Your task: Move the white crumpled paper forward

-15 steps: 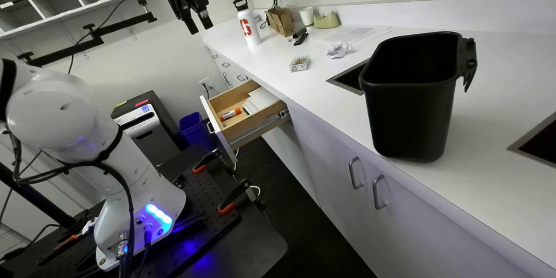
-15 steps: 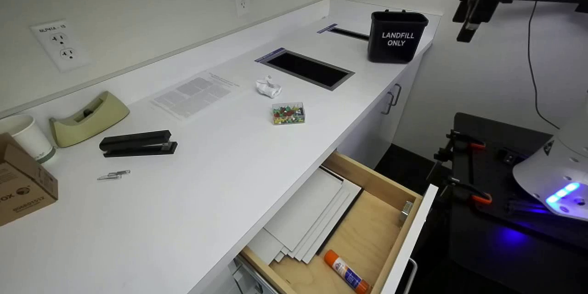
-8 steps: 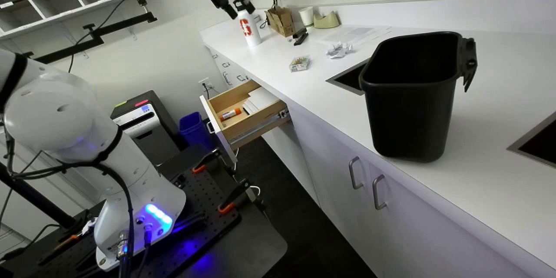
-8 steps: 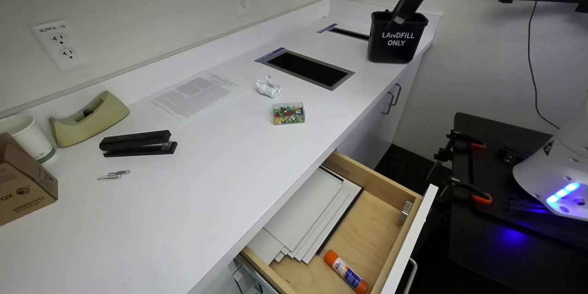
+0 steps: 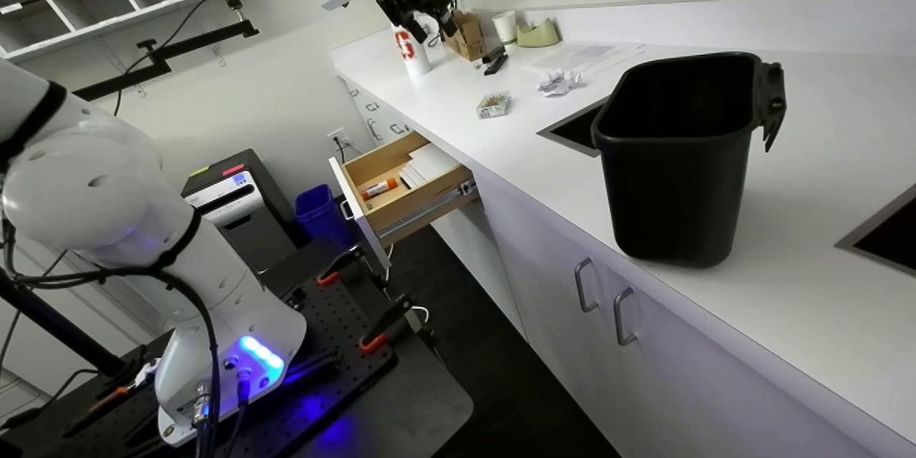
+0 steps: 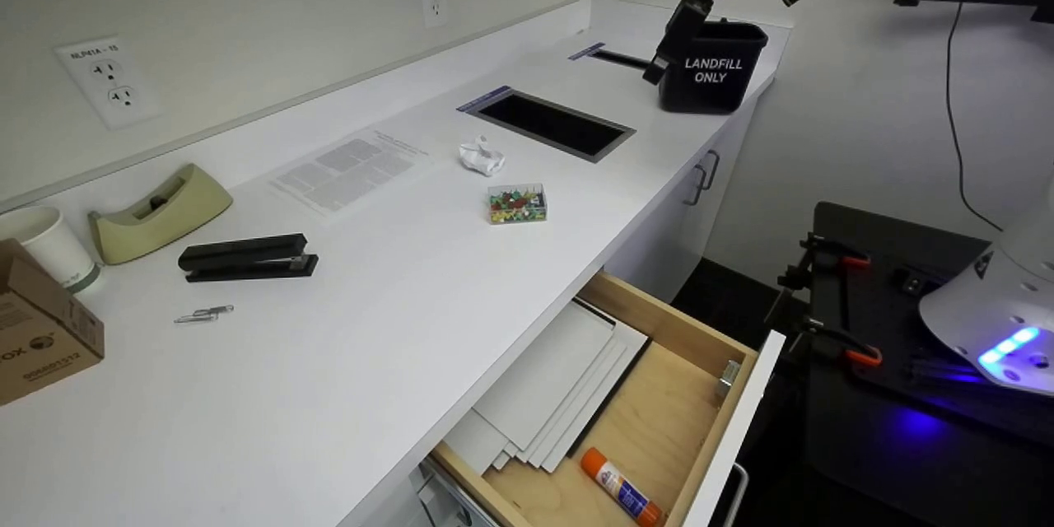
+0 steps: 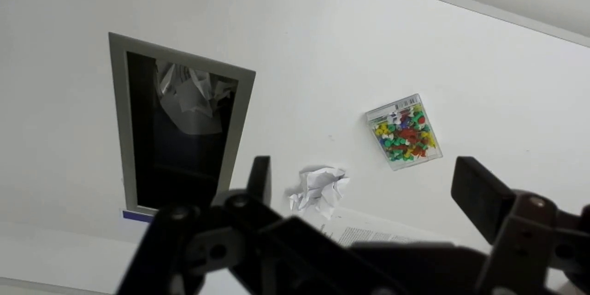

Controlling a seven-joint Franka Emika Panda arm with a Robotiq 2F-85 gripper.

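Observation:
The white crumpled paper (image 5: 559, 83) lies on the white counter, and shows in both exterior views (image 6: 481, 156). In the wrist view the crumpled paper (image 7: 320, 190) shows between the spread fingers, nearer the left finger (image 7: 261, 177), well below them. My gripper (image 5: 434, 30) is open and empty, high above the counter. In an exterior view the gripper (image 6: 655, 72) hangs in front of the black bin. The wrist view shows the gripper (image 7: 366, 184) with its jaws wide apart.
A clear box of push pins (image 6: 517, 204) lies beside the paper. A rectangular counter opening (image 6: 553, 123) and a printed sheet (image 6: 350, 169) are close by. The black bin (image 5: 676, 179) stands on the counter. An open drawer (image 6: 659, 412), a stapler (image 6: 247, 257) and a tape dispenser (image 6: 160, 214) also show.
The gripper has swung in from beside the counter to over it, in front of the bottle in one exterior view and the bin in the other. The crumpled paper has not moved.

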